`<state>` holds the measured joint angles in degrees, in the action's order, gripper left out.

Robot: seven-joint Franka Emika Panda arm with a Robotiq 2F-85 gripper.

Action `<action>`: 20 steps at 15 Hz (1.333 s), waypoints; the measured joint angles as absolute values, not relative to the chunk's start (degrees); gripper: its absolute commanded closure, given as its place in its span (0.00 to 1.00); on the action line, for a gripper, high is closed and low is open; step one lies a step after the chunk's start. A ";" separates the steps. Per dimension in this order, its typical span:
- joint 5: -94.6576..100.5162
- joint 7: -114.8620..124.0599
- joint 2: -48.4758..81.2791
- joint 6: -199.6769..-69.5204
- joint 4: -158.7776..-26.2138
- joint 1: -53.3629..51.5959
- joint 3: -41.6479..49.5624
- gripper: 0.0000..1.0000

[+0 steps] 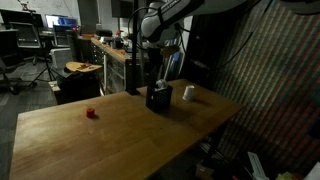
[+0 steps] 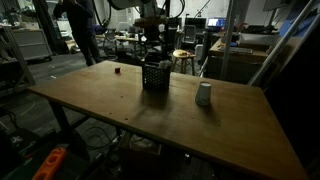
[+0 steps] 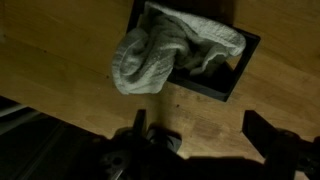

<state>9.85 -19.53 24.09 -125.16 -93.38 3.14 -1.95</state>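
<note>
Pincer (image 3: 200, 140), wrist view: jaws are spread wide and nothing is held. A grey cloth (image 3: 150, 55) is seen at 12 o'clock, spilled over the 9 o'clock rim of a black box (image 3: 222, 88), long axis 9-to-3. In an exterior view, open desk (image 1: 120, 135) is shown around the box, with a white cup (image 1: 189, 93) near at 3 o'clock.

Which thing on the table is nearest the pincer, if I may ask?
The black box, cloth inside; the white cup and red block sit farther off.
</note>
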 measured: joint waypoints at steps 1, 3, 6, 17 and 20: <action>9.87 -19.54 24.24 -125.17 -92.83 3.15 -1.84 0.03; 9.92 -19.57 25.00 -125.19 -91.42 3.17 -1.41 0.02; 9.94 -19.58 26.95 -125.20 -88.84 3.46 -0.70 0.03; 10.09 -19.58 34.18 -125.20 -83.01 5.09 1.16 0.17; 10.09 -19.58 35.10 -125.19 -82.49 5.37 1.31 0.44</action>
